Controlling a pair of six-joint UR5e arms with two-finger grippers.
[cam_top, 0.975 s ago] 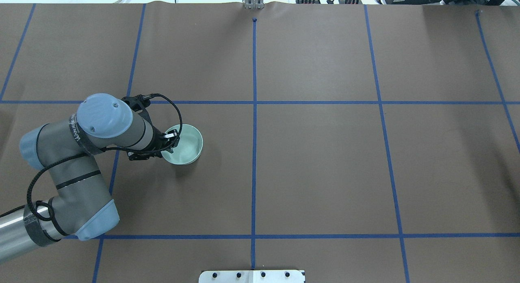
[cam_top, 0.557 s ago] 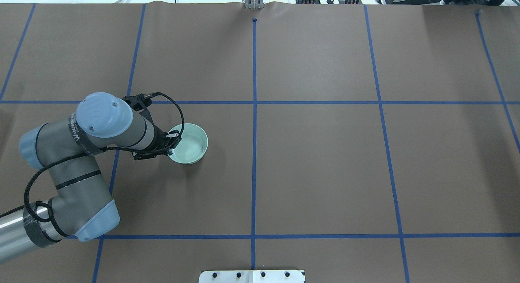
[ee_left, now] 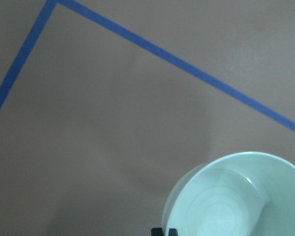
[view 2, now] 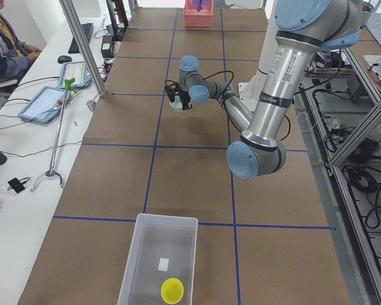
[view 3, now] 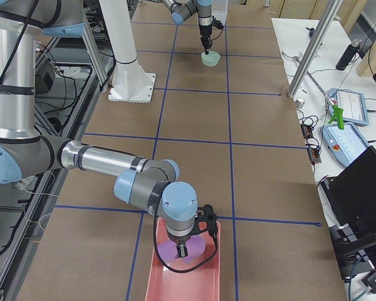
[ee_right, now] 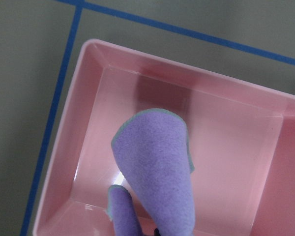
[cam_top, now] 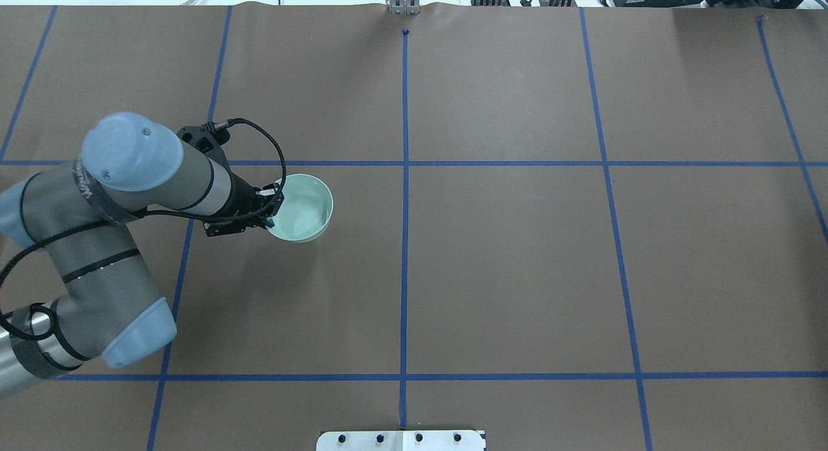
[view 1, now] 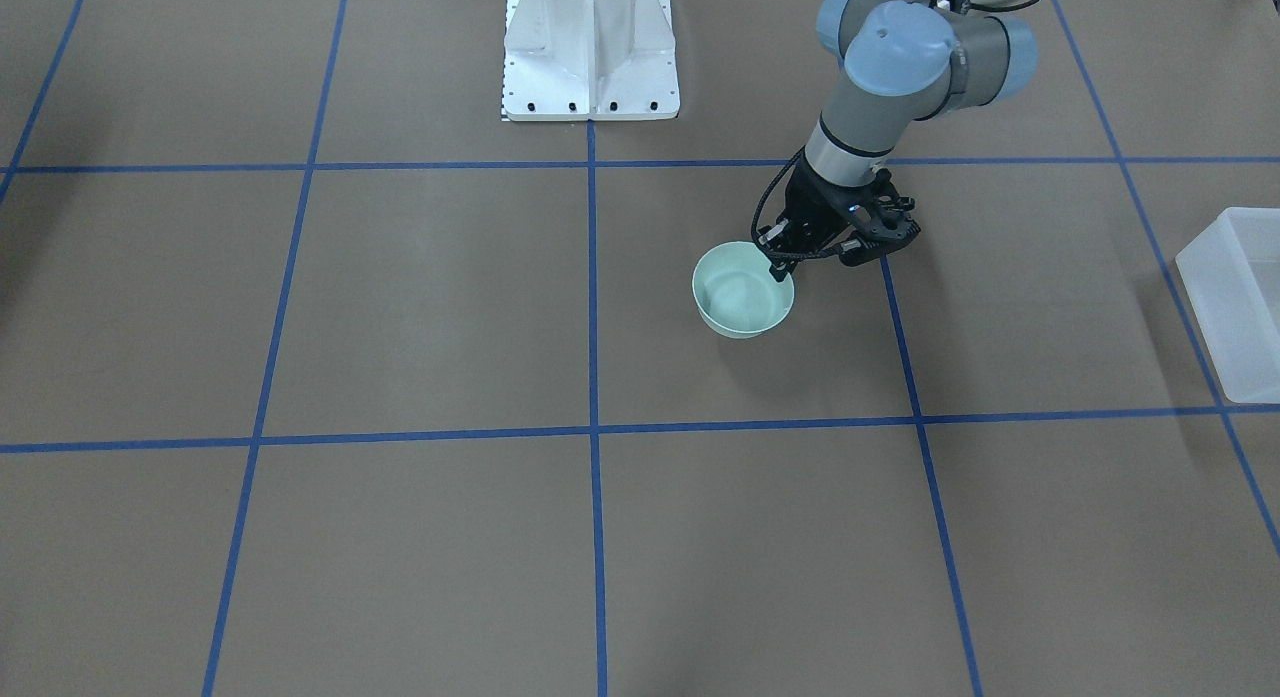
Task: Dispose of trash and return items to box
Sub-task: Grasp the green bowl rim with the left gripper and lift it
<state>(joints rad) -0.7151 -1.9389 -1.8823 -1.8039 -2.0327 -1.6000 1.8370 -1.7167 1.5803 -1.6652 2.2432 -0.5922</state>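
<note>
The pale mint-green bowl (cam_top: 301, 209) hangs a little above the brown table, tilted, held by its rim. My left gripper (cam_top: 272, 202) is shut on the rim's left side; it also shows in the front view (view 1: 781, 266) and the left wrist view (ee_left: 165, 231), where the bowl (ee_left: 236, 196) looks empty. The frosted white box (view 2: 168, 218) stands at the table's left end, far from the bowl, with a yellow disc (view 2: 172, 290) inside. My right gripper (view 3: 183, 251) is shut on a purple cloth (ee_right: 157, 167) hanging over a pink tray (ee_right: 93, 147).
The box's corner shows at the front view's right edge (view 1: 1232, 295). The white robot base (view 1: 590, 52) stands at the table's near middle edge. Blue tape lines (cam_top: 405, 205) grid the brown table. An operator (view 2: 3, 44) sits beside the table.
My left arm has lifted the bowl and carried it a little away from the robot's base. The bowl looks larger and higher than before.
</note>
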